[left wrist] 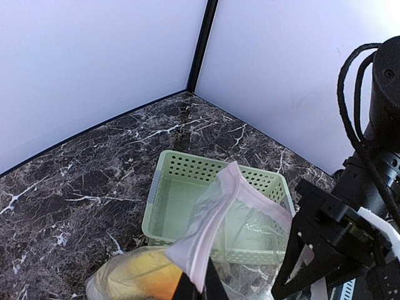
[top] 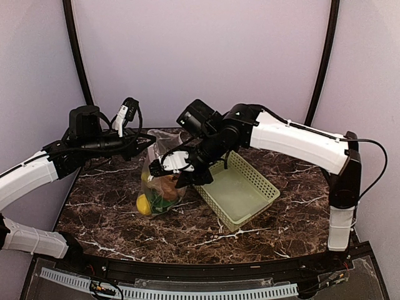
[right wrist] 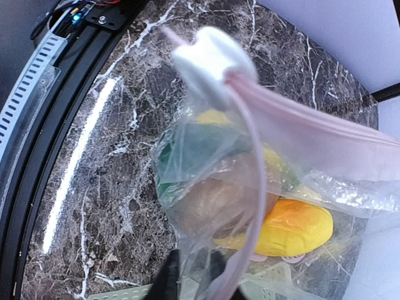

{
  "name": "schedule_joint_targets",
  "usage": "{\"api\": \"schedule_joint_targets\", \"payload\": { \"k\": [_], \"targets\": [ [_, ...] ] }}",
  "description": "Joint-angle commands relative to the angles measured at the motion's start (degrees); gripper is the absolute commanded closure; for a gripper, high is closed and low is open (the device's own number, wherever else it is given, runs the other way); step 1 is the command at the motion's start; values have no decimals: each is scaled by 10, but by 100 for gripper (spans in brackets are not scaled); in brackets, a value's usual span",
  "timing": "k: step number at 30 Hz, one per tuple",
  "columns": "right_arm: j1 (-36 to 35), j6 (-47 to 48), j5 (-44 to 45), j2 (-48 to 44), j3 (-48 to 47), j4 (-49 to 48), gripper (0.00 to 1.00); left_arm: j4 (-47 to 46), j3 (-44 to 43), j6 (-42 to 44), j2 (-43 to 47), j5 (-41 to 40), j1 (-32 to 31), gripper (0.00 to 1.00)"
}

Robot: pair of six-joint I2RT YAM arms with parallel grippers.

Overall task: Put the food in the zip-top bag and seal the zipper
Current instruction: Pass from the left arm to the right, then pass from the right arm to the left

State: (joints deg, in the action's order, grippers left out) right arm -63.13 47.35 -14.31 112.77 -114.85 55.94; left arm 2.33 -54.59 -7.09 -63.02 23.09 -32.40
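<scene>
On the counter [top: 262, 231] rests the zip-top bag [top: 159, 164], food [top: 164, 187] inside, its zipper [right wrist: 294, 125] running from the left gripper [left wrist: 195, 289], jaws clamped on it, toward the right gripper [right wrist: 192, 278]. Right jaws straddle the strip; whether they pinch it, I cannot tell.

Your arms: white shells, black joints. Left arm [top: 28, 175] has a black motor block [top: 84, 122] at 10 o'clock w/ a white plug [top: 122, 115]. Right arm [top: 300, 140] carries a thin black cable [top: 384, 156] at 3 o'clock. Right gripper [right wrist: 192, 278]: black fingers.
</scene>
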Motion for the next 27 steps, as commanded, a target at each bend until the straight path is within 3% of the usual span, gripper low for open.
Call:
{"api": "schedule_joint_targets", "payload": {
  "k": [1,2,3,5,8,10,14,19,27],
  "targets": [
    [-3,-22,44,-2,-33,-34,100,-9,1,12,11,5,1,93],
    [-3,-26,49,-7,-33,-43,100,-7,1,15,11,1,1,86],
    [-3,-31,51,-14,-32,-52,100,-6,-1,24,15,-2,1,69],
    [-1,-43,46,-27,-32,-67,100,7,-7,34,29,-21,1,52],
    [1,-66,23,-41,-39,-71,100,14,-12,39,79,-69,-19,34],
    [1,-77,13,-45,-39,-71,100,17,-7,51,127,-103,-49,28],
    [1,-98,4,-50,-32,-77,100,48,16,52,210,-147,-90,28],
    [2,-122,1,-40,-41,-81,100,85,70,39,293,-134,-101,32],
    [5,-145,20,-33,-54,-90,100,123,98,26,291,-65,-108,43]
  ]
}}
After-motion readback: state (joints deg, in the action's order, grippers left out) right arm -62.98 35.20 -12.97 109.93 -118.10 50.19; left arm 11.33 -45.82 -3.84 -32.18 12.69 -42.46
